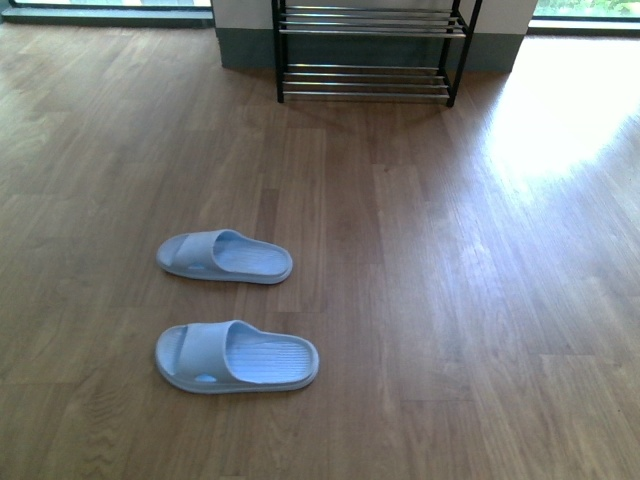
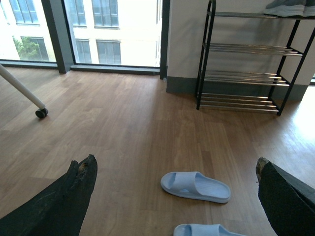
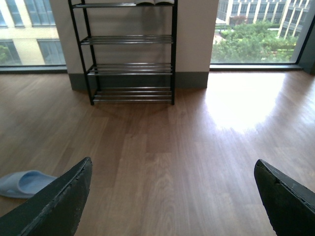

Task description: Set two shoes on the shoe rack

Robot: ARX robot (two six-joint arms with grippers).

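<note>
Two pale blue slides lie on the wooden floor in the front view, the farther slide [image 1: 224, 256] and the nearer slide [image 1: 236, 355], both pointing left. The shoe rack [image 1: 370, 50], black-framed with chrome bars, stands against the far wall. Neither arm shows in the front view. My left gripper [image 2: 177, 169] is open above the floor, with one slide [image 2: 196, 186] lying between its fingers farther off and a second slide [image 2: 202, 230] at the frame edge. My right gripper [image 3: 172, 169] is open over bare floor, a slide [image 3: 22, 183] beside one finger. The rack [image 3: 129, 54] stands ahead.
A grey skirting and white wall [image 1: 245, 30] stand behind the rack, with large windows [image 2: 115, 29] on both sides. A white leg on a black caster [image 2: 41, 112] stands off to the side in the left wrist view. Something grey lies on the rack's top shelf [image 2: 288, 9].
</note>
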